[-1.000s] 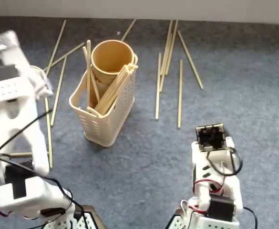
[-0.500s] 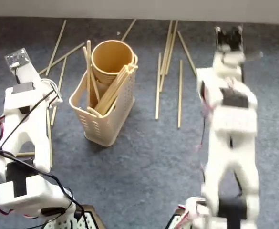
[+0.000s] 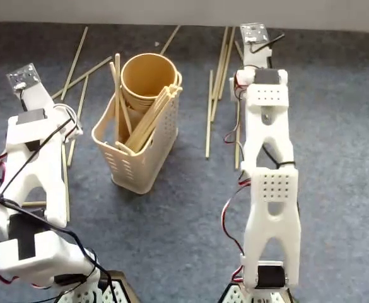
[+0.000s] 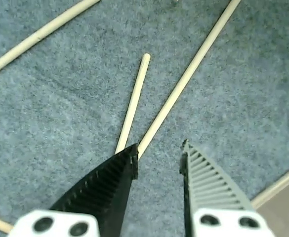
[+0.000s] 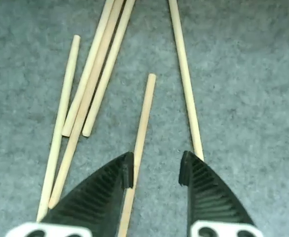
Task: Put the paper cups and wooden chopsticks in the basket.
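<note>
Right arm (image 3: 266, 126) has swung out over chopsticks (image 5: 144, 118); right tool (image 5: 156, 163) and left tool (image 4: 159, 148) slightly parted, empty.

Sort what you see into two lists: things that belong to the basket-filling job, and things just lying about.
Job: basket; cup inside it; chopsticks in the basket; loose chopsticks on the carpet; left gripper and right gripper, both open.
Lying about: carpet; wall.

Grey carpet (image 3: 342, 145): basket (image 3: 141, 161), loose chopsticks (image 3: 209, 113)
</note>
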{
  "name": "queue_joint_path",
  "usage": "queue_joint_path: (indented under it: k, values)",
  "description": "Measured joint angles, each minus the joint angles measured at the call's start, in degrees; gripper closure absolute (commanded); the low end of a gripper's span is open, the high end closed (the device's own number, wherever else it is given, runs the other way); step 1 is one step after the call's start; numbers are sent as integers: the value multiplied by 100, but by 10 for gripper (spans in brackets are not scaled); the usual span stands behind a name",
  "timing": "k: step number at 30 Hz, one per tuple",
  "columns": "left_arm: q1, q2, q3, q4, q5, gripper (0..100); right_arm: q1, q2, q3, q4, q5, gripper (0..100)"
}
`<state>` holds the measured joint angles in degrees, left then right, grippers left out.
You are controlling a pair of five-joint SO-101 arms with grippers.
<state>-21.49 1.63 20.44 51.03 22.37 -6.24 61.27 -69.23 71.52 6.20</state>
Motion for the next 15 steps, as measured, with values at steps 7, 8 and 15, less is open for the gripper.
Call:
queue_joint_path:
  k: [7, 8, 15]
  values:
    - [18, 0, 0, -70, -149, 825, -158, 1380, -2154, 615, 105, 596]
    - [18, 0, 0, -70, -149, 825, -149, 1530, -2312, 686, 141, 596]
    - [18, 0, 0, -70, -149, 825, -167, 2101, -2479, 835, 211, 596]
